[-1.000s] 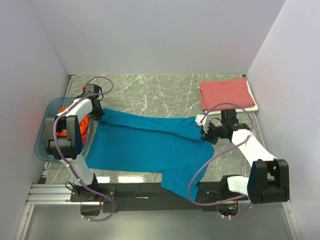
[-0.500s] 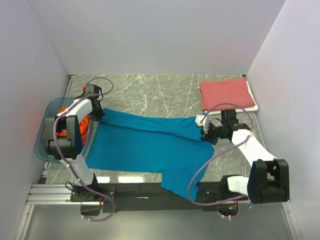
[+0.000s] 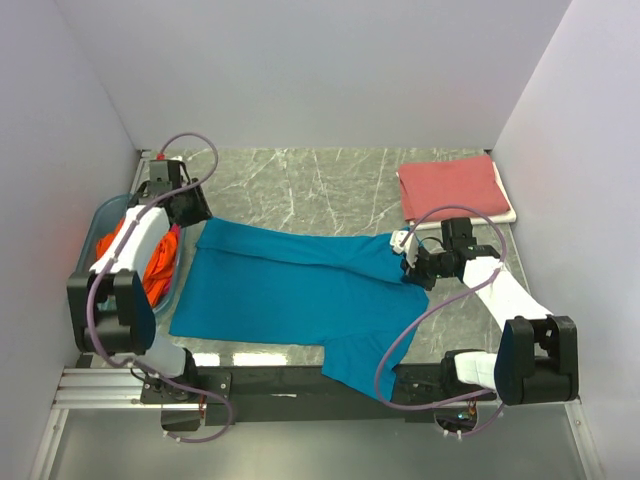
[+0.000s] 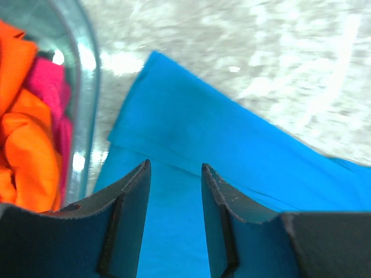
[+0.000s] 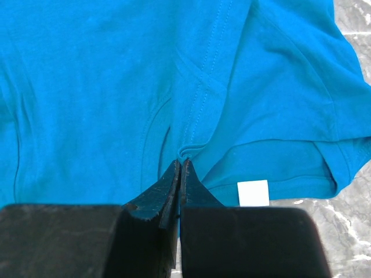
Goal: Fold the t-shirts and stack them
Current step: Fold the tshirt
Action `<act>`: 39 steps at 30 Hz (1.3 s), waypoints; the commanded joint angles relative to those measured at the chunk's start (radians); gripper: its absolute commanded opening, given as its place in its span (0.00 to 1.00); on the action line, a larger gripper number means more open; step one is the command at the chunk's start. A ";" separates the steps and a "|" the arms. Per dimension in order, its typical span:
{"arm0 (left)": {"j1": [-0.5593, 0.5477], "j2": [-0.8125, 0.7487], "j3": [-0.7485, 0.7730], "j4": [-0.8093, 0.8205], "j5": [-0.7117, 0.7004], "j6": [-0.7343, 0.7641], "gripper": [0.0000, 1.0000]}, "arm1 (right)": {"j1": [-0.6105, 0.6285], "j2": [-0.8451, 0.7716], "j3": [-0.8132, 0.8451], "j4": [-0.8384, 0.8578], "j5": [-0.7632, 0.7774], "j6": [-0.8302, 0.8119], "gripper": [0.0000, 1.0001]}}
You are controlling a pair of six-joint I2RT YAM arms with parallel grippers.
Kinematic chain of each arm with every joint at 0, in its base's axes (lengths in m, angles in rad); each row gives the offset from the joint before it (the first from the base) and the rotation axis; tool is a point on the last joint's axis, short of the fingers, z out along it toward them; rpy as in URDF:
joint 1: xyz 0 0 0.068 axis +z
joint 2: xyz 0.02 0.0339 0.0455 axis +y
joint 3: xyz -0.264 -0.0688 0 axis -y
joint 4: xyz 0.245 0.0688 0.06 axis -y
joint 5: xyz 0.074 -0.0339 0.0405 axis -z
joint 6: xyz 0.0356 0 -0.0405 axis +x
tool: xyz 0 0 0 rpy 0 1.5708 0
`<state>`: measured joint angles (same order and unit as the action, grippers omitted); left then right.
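Lifting off the far-left corner of the teal t-shirt (image 3: 290, 290), the left gripper (image 3: 188, 207) is now hovering above that corner with its fingers spread and nothing between them. The shirt is lying spread across the marble table (image 3: 300, 180), its near part spilling over the front edge. The right gripper (image 3: 410, 262) is pinching a pucker of the teal cloth beside a white tag (image 5: 253, 193), fingers pressed together on it. A purple cable (image 3: 398, 345) from the right arm is looping over the shirt's near right part. Just left of the shirt, the translucent tub (image 3: 100, 215) is holding the orange t-shirt (image 3: 150, 262) and some pink cloth (image 4: 49, 87). The red t-shirt (image 3: 450, 188) is sitting folded at the far right.
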<state>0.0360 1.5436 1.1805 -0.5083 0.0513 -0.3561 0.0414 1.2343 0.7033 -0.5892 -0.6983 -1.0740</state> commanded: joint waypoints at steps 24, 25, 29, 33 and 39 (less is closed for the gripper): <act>0.001 -0.533 -0.337 0.162 0.168 0.051 0.54 | 0.127 -0.016 0.061 -0.126 0.063 -0.050 0.00; 0.001 -0.537 -0.344 0.163 0.168 0.054 0.54 | 0.130 -0.021 0.061 -0.130 0.060 -0.050 0.00; 0.001 -0.554 -0.384 0.175 0.170 0.065 0.54 | 0.141 -0.048 0.062 -0.139 0.049 -0.038 0.00; 0.001 -0.554 -0.390 0.177 0.179 0.071 0.54 | 0.153 -0.059 0.058 -0.139 0.048 -0.032 0.00; 0.001 -0.557 -0.400 0.180 0.188 0.071 0.54 | 0.169 -0.062 0.050 -0.130 0.048 -0.018 0.00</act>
<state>0.0360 1.0096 0.7883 -0.3744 0.2138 -0.3073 0.1970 1.1980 0.7296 -0.7109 -0.6369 -1.1080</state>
